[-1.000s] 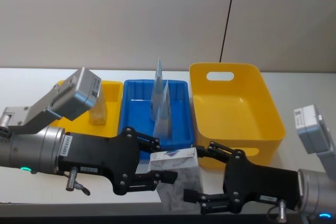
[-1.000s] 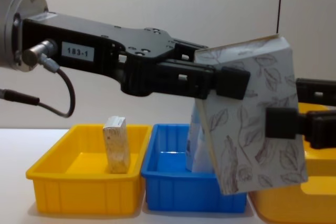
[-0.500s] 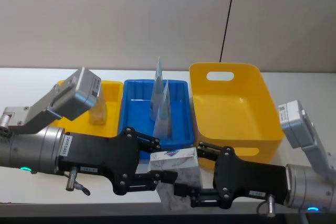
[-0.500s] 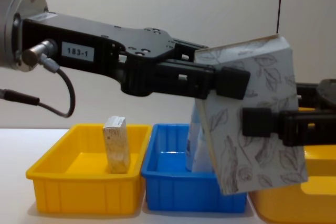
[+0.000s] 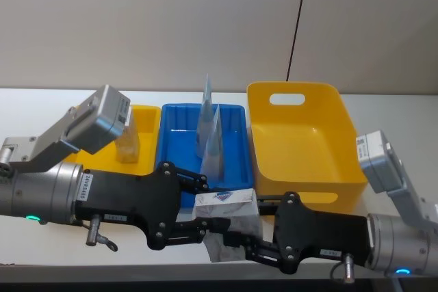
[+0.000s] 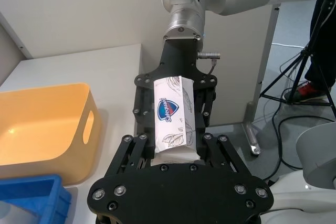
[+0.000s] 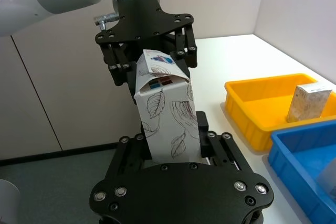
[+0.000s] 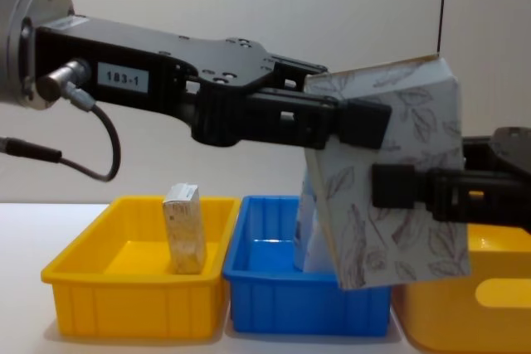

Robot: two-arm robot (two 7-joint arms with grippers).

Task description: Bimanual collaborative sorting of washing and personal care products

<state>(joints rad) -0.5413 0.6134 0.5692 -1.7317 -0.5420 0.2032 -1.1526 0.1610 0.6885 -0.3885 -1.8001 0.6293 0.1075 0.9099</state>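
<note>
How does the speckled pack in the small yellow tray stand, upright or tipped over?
Upright: the speckled pack stands on its narrow end on the floor of the yellow tray.

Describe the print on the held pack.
The pack: white with grey leaf print, clearest in chest view.

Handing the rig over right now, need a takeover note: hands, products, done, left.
Left hand: shut on the white leaf-print pack, held in the air in front of the bins.
Right hand: at the pack's lower part, grip cannot be confirmed.
Done: pale blue tubes stand in the blue bin; tan speckled pack stands in the small yellow bin.
Left: finish the handover, then probably bin the pack, perhaps in the large yellow bin.
</note>
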